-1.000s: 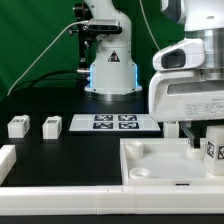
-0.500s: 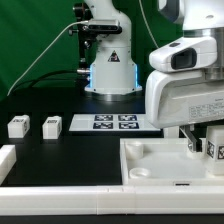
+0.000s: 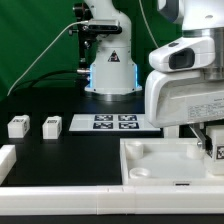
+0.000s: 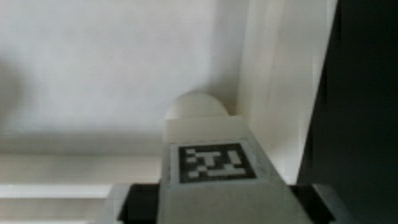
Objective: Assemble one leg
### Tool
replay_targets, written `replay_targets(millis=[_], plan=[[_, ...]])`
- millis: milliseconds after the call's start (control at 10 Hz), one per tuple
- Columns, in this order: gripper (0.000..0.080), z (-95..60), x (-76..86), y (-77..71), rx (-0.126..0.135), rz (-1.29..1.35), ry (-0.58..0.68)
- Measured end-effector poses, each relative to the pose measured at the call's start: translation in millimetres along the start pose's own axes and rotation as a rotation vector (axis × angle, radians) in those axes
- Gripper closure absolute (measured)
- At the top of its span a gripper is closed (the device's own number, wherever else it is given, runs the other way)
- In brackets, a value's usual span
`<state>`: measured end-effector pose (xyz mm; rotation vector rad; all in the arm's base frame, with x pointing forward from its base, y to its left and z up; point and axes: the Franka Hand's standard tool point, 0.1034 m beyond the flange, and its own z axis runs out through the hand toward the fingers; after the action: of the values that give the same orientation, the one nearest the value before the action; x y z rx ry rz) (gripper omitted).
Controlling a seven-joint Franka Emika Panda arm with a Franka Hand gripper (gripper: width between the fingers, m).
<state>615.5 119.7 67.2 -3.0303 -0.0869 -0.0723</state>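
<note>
My gripper (image 3: 210,146) is shut on a white leg (image 4: 214,160) with a black-and-white tag on its face. It holds the leg at the near right corner of the large white tray-like part (image 3: 150,165), whose raised rim (image 4: 285,70) runs beside the leg's rounded tip in the wrist view. In the exterior view only a sliver of the held leg (image 3: 217,151) shows at the frame's right edge. Two more legs (image 3: 17,127) (image 3: 51,126) stand on the black table at the exterior view's left.
The marker board (image 3: 113,122) lies flat behind the tray part. A white block (image 3: 5,163) sits at the exterior view's left edge. The robot base (image 3: 108,70) stands at the back.
The gripper with the leg has barely moved. About as much of the leg shows now.
</note>
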Motion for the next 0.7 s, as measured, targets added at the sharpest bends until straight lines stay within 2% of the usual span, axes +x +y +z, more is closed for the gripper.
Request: replay_targets(millis=[100, 700], plan=[[0.0505, 0.0, 0.0, -0.1, 0.001, 0.056, 0.0], [0.0504, 0.2, 0.1, 1.6, 0.025, 0.787, -0.007]])
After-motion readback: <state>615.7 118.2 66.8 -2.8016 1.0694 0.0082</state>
